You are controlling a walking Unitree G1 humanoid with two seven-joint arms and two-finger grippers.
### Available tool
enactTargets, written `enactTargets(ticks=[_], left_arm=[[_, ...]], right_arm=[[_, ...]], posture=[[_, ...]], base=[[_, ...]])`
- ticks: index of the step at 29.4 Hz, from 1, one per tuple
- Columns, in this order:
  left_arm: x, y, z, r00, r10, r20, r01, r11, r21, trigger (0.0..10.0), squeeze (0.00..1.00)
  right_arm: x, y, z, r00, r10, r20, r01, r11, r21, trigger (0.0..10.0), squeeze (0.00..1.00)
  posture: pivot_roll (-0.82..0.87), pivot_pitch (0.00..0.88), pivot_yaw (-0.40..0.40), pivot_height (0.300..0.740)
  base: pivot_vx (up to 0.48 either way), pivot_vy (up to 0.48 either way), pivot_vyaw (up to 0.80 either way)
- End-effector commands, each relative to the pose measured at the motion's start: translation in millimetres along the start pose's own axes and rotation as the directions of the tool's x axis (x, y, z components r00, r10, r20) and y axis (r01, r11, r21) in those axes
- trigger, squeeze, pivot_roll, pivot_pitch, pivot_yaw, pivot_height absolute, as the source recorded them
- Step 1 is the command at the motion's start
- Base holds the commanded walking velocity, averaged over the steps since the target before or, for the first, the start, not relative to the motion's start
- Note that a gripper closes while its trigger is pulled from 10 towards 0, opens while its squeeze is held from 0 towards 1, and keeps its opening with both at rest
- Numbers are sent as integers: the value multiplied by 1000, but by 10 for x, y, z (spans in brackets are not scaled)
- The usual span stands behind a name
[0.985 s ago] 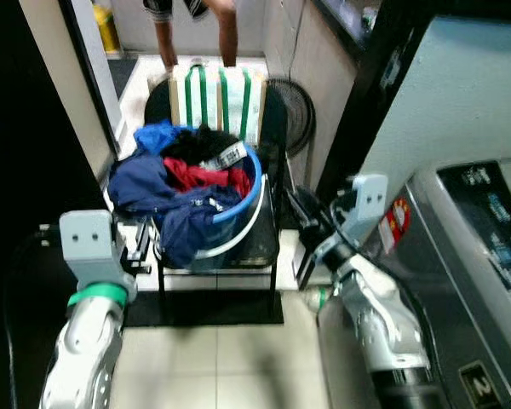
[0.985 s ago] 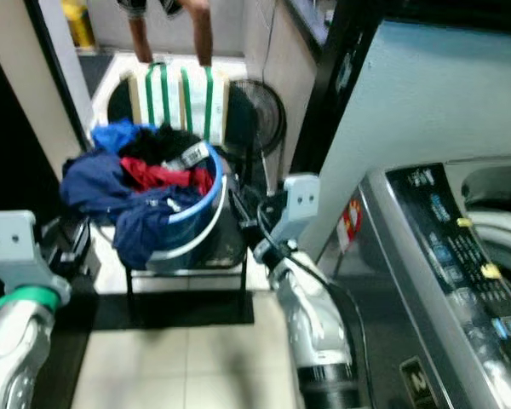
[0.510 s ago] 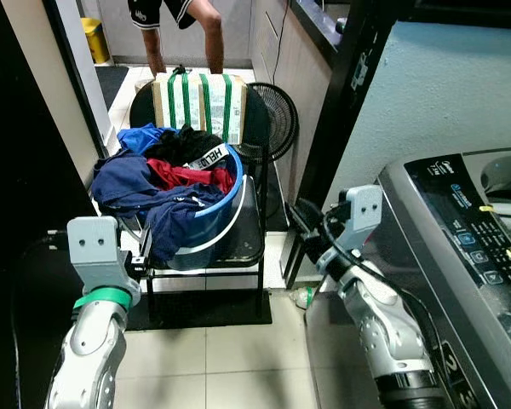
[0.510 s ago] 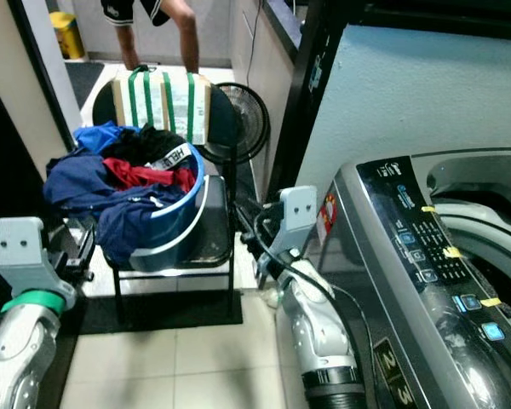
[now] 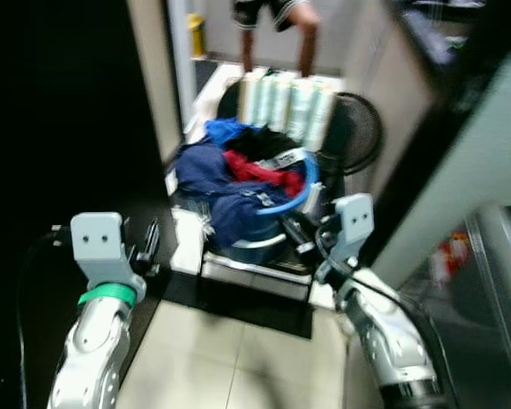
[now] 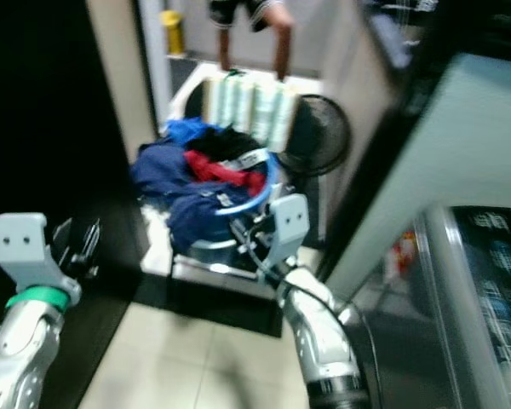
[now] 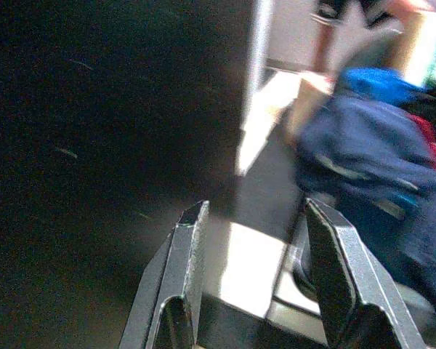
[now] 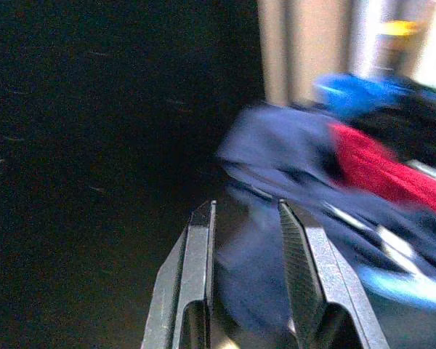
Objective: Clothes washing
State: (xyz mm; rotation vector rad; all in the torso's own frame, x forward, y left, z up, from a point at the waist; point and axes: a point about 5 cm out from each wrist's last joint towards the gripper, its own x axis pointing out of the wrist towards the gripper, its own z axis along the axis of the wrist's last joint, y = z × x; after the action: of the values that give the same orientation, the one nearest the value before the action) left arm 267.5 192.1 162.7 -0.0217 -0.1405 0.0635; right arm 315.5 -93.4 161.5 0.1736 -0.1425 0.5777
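Both pincers hang open and empty: the left pincer [image 7: 251,280] well above the floor beside the chair, the right pincer [image 5: 296,232] just short of the basket [image 5: 300,189]. Since a moment ago the view has swung leftward off the washer and blurred, so the robot seems to be squaring up to fetch laundry. The basket sits on the chair [image 5: 255,271], heaped with clothes [image 5: 234,183], blue, red and black; beyond stands a person [image 5: 272,25].

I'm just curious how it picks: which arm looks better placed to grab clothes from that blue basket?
Probably the right. The right gripper is open right at the blue basket, pointing at the navy garment. The left gripper, also open, sits off to the basket's side.
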Motion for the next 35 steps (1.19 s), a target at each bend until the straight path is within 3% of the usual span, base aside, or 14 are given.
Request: enactTargets(ticks=[1,9,13,28,35], left_arm=[[-9,-35,-10,1000,-22,0,22,1000,-21,10000,0],[-32,9,-49,1000,-30,-10,29,998,-49,10000,0],[-63,105,-111,999,-19,-30,17,998,-67,10000,0],[-70,79,-108,999,-33,-30,30,996,-81,10000,0],[-56,66,-89,999,-43,-21,41,995,-90,10000,0]], right_arm=[[-32,-94,-5,999,-48,0,48,999,24,10000,0],[-45,-135,1,996,-88,16,88,996,22,10000,0],[-105,-221,-66,989,-150,-3,150,988,35,10000,0],[-145,-249,-72,984,-177,6,176,982,65,10000,0],[-206,-309,-200,976,-215,-42,217,975,53,10000,0]], posture=[[130,44,12,740],[132,38,15,740],[129,34,17,740],[121,52,17,740],[121,57,16,740]], base=[[439,0,0],[417,0,0],[384,0,0],[387,0,0],[376,0,0]])
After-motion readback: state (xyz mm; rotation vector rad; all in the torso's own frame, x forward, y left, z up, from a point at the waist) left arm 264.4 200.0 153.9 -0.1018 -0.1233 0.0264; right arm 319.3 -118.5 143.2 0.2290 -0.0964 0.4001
